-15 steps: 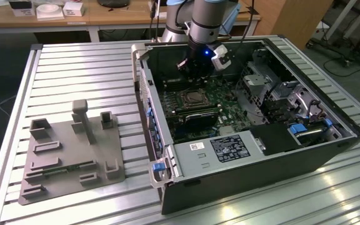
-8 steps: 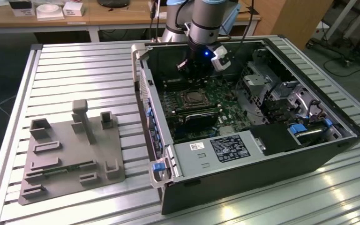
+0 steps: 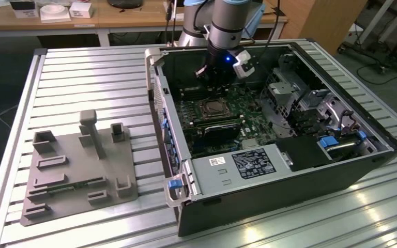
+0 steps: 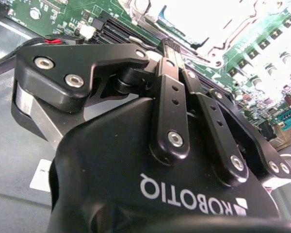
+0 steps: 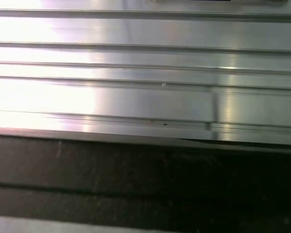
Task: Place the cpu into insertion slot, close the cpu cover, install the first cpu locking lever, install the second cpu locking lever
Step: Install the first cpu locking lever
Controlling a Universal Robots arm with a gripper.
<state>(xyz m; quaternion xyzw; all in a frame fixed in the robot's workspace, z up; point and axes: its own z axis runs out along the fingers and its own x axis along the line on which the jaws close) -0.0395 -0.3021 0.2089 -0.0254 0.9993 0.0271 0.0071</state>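
Slatted aluminium surface [image 3: 81, 72] beneath everything, wooden desk [image 3: 130, 18] behind. Well off to the exterior view's left of the gripper [image 3: 215, 92], grey fixture plate [image 3: 74, 170] with upright holders and shallow pockets; contents too small to tell.

Reaching down inside the open computer case [image 3: 268, 201], just above the green motherboard [image 3: 248, 103]: the gripper. Pressed together in the second wrist view, fingertips [image 4: 169, 48] with nothing visible between them, so closed on nothing by the look of it. Just beneath the tips, near but apparently untouched, insertion slot [image 3: 213, 109]. Seemingly flat over it, cpu cover [image 3: 202, 110]. No telling the cpu apart from the bright metal there; probably seated underneath, judging by the level frame. No making out the locking levers either.

Likely hazards from here:
- Closed tips sliding off a thin lever and scraping the small board parts beside the socket.
- Pressing on a cover not fully down, stressing the chip or the pins below.
- Glare off the bright frame hiding the true contact point.

Inside the case, around the gripper:
- long black memory slots [image 3: 212, 125] beside the socket
- metal drive cage [image 3: 285, 90]
- silver box with a black label, well apart from the tips and nearer the open edge
- blue clip [image 3: 328, 142] beyond it
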